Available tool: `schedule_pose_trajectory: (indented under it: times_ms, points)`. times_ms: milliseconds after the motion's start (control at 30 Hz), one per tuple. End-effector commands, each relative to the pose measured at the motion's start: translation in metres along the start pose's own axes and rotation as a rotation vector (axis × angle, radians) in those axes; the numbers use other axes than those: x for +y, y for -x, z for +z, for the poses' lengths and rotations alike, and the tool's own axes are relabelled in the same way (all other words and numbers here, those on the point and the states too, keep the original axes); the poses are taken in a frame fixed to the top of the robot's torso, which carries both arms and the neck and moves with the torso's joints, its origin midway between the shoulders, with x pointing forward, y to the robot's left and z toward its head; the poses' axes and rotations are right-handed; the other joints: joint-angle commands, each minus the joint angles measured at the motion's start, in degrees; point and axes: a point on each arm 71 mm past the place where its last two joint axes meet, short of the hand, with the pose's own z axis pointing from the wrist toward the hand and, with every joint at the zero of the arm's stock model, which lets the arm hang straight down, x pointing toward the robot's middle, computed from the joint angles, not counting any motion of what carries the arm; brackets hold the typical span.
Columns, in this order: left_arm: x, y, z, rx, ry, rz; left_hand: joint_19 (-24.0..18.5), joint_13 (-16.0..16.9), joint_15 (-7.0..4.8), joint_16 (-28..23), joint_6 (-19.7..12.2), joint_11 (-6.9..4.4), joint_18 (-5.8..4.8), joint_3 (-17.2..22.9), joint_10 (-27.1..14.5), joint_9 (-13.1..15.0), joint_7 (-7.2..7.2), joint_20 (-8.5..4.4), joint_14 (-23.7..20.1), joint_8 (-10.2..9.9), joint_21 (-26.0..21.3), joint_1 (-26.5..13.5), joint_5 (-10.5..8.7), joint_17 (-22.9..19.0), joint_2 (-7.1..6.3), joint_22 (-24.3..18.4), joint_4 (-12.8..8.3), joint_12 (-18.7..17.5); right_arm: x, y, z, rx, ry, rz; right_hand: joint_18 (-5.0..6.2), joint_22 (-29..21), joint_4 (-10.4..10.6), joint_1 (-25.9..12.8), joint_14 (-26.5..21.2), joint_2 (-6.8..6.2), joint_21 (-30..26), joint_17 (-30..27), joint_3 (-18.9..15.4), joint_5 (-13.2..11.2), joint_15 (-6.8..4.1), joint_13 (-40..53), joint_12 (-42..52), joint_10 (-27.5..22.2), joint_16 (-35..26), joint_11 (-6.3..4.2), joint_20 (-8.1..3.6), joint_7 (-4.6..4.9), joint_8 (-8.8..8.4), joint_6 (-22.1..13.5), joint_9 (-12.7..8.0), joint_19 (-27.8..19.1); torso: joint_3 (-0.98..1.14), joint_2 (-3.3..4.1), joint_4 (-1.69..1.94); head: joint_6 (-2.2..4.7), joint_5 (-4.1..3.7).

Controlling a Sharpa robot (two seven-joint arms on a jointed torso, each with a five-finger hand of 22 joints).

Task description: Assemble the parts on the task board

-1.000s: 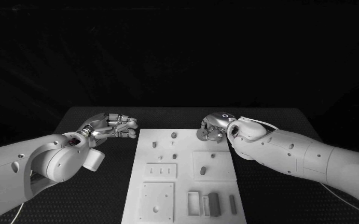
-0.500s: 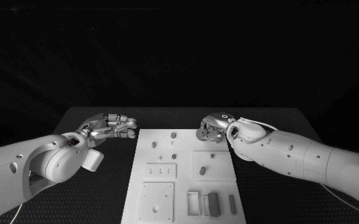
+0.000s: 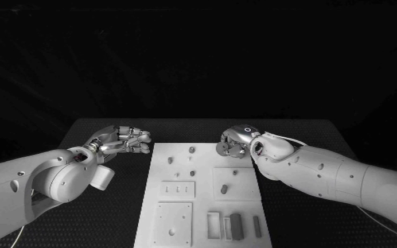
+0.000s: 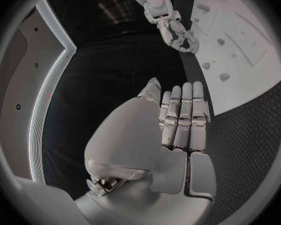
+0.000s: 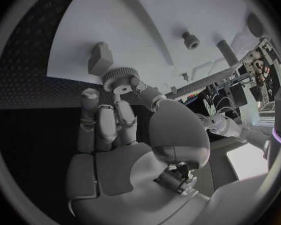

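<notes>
Honestly, right hand (image 5: pixel 125 135) pinching a small gear (image 5: pixel 120 78) by fingertips over the task board (image 3: pixel 244 176) could drop it; left hand (image 4: pixel 172 130) fingers pressed together, empty.

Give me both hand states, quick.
Left hand: holds nothing, fingers straight and together, off the board's edge.
Right hand: pinching a small toothed gear over the board.

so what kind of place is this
Probably a robotics lab test bench: a white task board with small parts on a black table, worked by the left hand and right hand.
</notes>
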Motion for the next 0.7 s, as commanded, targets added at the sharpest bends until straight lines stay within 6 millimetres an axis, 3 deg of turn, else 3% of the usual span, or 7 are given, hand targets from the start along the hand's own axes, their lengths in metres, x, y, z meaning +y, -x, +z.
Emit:
schedule_pose_trajectory:
  times_ms: [33,333,700]
  points:
    - [-0.001,-0.001,0.000,0.010,-0.008,-0.001,-0.1,-0.1,0.26,-0.3,-0.3,0.36,1.17,-0.4,-0.1,0.1,0.23,-0.06,0.2,-0.4,-0.2,-0.5,-0.08,0.1,0.08,-0.1,0.1,-0.3,0.004,-0.004,-0.003,-0.016,0.013,-0.045,2.23,1.0,-0.1,-0.4,0.3,0.25,0.2,0.2,0.1,0.2,-0.23,0.1,-0.1,0.2,0.3,-0.41,-0.11,-0.64,1.13,3.3,1.2,0.1,0.00,-0.01,0.00,0.04,0.07]
    - [-0.001,-0.001,-0.001,0.007,-0.008,0.000,-0.1,-0.1,0.26,-0.4,-0.3,0.36,1.17,-0.4,-0.1,0.1,0.24,-0.06,0.2,-0.4,-0.3,-0.5,-0.08,0.1,0.07,-0.1,0.1,-0.3,0.016,0.014,-0.002,-0.073,0.040,-0.052,2.23,1.0,-0.2,-0.4,0.6,-0.28,0.3,0.2,0.2,0.2,-0.37,0.1,-0.2,0.6,0.3,-0.58,-0.25,-0.81,1.26,3.7,1.3,0.3,-0.06,-0.02,0.00,0.22,0.18]
    - [-0.001,-0.002,-0.001,0.008,-0.008,0.000,-0.1,-0.1,0.26,-0.4,-0.3,0.36,1.18,-0.4,-0.1,0.1,0.24,-0.06,0.2,-0.4,-0.3,-0.4,-0.08,0.1,0.04,-0.1,0.1,-0.3,0.062,0.030,-0.002,-0.123,0.150,-0.039,2.23,0.9,0.0,-0.5,0.8,-0.94,0.4,0.1,0.3,0.2,-0.51,0.0,-0.4,0.8,0.3,-0.73,-0.36,-0.96,1.33,4.1,1.3,0.5,-0.02,-0.01,-0.06,0.41,0.48]
